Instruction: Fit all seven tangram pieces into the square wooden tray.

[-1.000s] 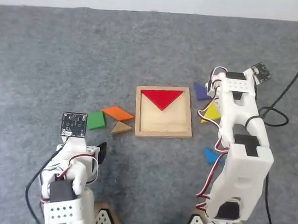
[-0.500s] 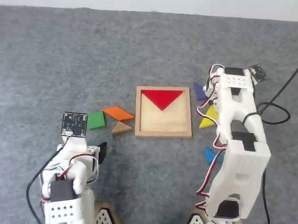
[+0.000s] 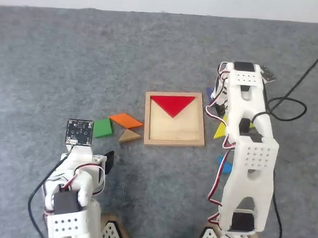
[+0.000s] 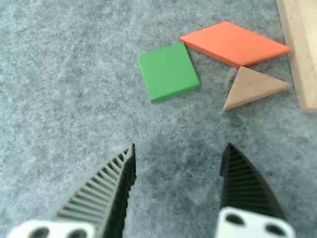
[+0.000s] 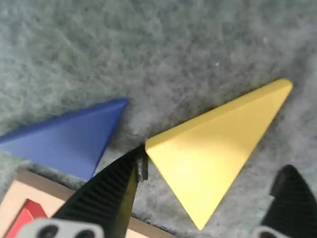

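The square wooden tray [image 3: 174,136] lies mid-table with a red triangle [image 3: 172,104] in its far part. Left of it lie a green square [image 3: 102,128], an orange parallelogram [image 3: 126,120] and a tan triangle [image 3: 129,135]; my left gripper [image 4: 178,168] stands open a short way before them, holding nothing. Right of the tray, my right arm [image 3: 244,102] hangs over a yellow triangle [image 3: 220,130]. In the right wrist view my right gripper [image 5: 214,166] is open, a finger on each side of the yellow triangle [image 5: 223,146], beside a dark blue triangle [image 5: 69,141].
A light blue triangle [image 3: 225,166] lies on the grey carpet near the right arm's base, partly covered by it. The tray's corner [image 5: 29,193] sits close to the right gripper. A black cable [image 3: 293,104] trails to the right.
My right arm has swung left toward the tray and now covers more of the yellow and dark blue triangles. The left arm and all pieces but the yellow triangle have stayed put.
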